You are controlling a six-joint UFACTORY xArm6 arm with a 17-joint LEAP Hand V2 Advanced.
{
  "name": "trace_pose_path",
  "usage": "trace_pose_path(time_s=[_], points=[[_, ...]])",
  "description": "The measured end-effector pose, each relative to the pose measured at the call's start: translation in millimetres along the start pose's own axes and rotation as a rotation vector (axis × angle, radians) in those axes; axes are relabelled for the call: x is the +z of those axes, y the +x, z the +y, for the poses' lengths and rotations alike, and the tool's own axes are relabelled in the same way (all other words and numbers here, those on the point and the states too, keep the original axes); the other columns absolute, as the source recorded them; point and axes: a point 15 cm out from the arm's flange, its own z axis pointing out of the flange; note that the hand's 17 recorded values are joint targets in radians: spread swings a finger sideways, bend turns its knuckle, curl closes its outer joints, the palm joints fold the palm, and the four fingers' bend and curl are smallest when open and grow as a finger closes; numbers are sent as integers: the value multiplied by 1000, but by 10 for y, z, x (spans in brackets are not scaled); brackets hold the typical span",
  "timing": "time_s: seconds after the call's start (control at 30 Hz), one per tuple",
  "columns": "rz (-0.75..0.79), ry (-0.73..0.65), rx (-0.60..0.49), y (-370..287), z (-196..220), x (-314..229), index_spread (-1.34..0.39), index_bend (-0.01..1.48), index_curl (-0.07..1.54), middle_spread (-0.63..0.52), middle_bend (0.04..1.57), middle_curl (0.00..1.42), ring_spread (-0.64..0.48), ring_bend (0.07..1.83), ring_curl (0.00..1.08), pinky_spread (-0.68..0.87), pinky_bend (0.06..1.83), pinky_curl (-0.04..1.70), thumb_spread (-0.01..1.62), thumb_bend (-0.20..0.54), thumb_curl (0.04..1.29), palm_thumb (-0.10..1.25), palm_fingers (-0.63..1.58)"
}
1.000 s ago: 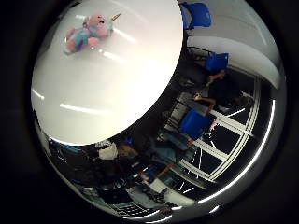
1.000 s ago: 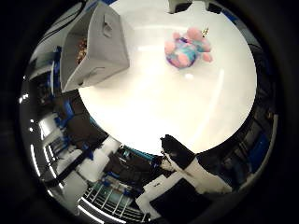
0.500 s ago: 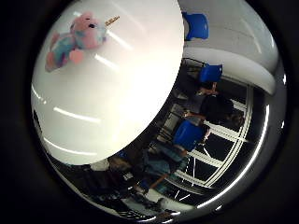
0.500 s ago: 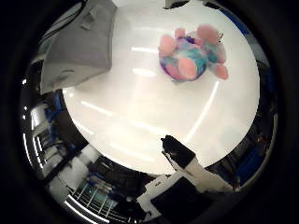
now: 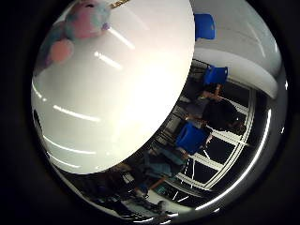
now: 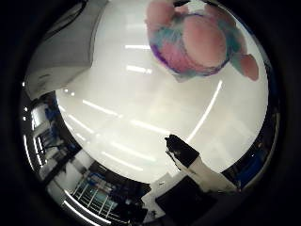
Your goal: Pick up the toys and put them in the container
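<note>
A pink and blue plush toy [image 6: 196, 42] lies on the round white table [image 6: 150, 113]; it fills much of the right thumb side palm view, so it is close under the palm. It also shows in the right little finger side palm view [image 5: 73, 28]. One black and white finger of my hand [image 6: 193, 168] reaches in over the table's edge, straight and away from the toy.
Blue chairs [image 5: 217, 75] and a second white table [image 5: 239, 47] stand beyond the table's edge. Shelving and window frames show around the room.
Both views have closed in on the plush toy, which looks much larger now. The container now appears nearer the picture's edge. The camera moved; the toy has not.
</note>
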Motion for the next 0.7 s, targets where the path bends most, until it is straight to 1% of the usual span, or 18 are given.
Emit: trace_pose_path(time_s=[0.1, 0.2, 0.3, 0.33, 0.4, 0.43, 0.47, 0.5, 0.53, 0.57, 0.6, 0.63, 0.7], points=[[3, -20, 4, -7, 9, 95, -432, 155, 255, 15, 191, 288, 173, 251, 275, 360, 385, 331, 1002, -23, 335, 714, -5], [1, -25, 9, 11, 1, 143, -418, 149, 251, -59, 256, 315, 160, 259, 273, 353, 355, 318, 999, -25, 335, 716, 81], [-5, -30, 8, 5, -1, 189, -401, 146, 246, -136, 316, 341, 94, 317, 284, 333, 348, 311, 1005, -25, 333, 708, 211], [-6, -32, 9, 7, 5, 201, -396, 152, 248, -166, 346, 354, 46, 352, 291, 307, 349, 307, 1005, -24, 332, 708, 285], [-8, -33, 13, 18, 27, 216, -389, 157, 254, -213, 400, 379, -53, 420, 309, 200, 359, 306, 1006, -24, 332, 708, 399], [-9, -35, 17, 29, 48, 226, -388, 157, 255, -238, 435, 396, -121, 486, 326, 115, 371, 302, 1006, -24, 332, 707, 488], [-10, -35, 21, 39, 63, 234, -387, 152, 254, -255, 459, 411, -167, 527, 336, 42, 399, 303, 1007, -24, 332, 707, 538], [-12, -36, 24, 43, 74, 240, -386, 159, 256, -290, 497, 440, -249, 627, 369, -144, 500, 324, 1010, -25, 329, 704, 695], [-14, -37, 28, 48, 91, 253, -391, 167, 262, -320, 547, 473, -306, 716, 406, -293, 580, 350, 1011, -23, 328, 706, 828], [-16, -32, 30, 47, 82, 253, -401, 200, 281, -339, 597, 507, -336, 787, 443, -369, 629, 373, 1015, -25, 325, 701, 941], [-14, -23, 31, 59, 67, 249, -415, 205, 294, -359, 633, 539, -360, 832, 464, -441, 684, 394, 1019, -24, 323, 701, 1016], [-12, -15, 32, 73, 57, 247, -438, 260, 333, -376, 690, 587, -372, 890, 503, -476, 759, 436, 1030, -22, 322, 704, 1120], [-10, -8, 45, 127, 104, 250, -469, 403, 433, -394, 774, 677, -372, 983, 572, -483, 917, 532, 1047, -19, 318, 708, 1158]])
